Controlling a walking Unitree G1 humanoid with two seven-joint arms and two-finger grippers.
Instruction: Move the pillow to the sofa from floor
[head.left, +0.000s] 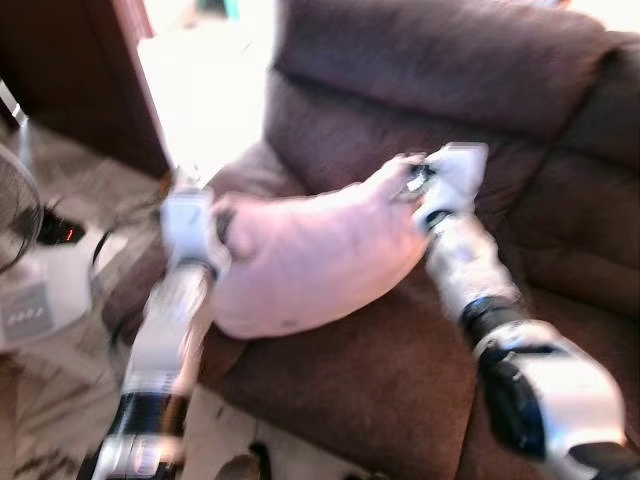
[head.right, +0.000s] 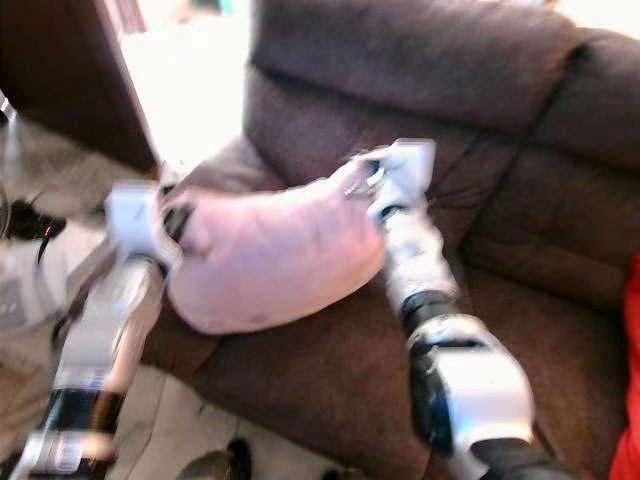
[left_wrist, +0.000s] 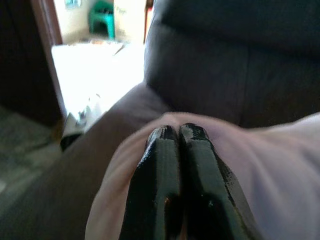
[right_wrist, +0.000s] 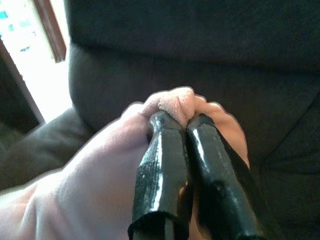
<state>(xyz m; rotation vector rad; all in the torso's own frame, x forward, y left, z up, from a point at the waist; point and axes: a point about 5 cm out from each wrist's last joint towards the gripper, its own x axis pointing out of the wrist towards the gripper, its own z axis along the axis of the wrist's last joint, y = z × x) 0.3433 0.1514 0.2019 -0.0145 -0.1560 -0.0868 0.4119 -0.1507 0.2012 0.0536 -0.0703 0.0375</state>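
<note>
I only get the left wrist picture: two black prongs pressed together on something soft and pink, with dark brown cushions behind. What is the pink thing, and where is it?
Observer: It is a soft pink fabric pillow. The head view shows all of it, over the seat of the brown upholstered sofa, near the sofa's arm.
Operator: Is anything else gripping it?
Observer: Yes. The right tool is shut on a bunched corner at the pillow's far end.
Operator: What is on the floor beside the sofa?
Observer: A white standing fan, off to the robot's left.
</note>
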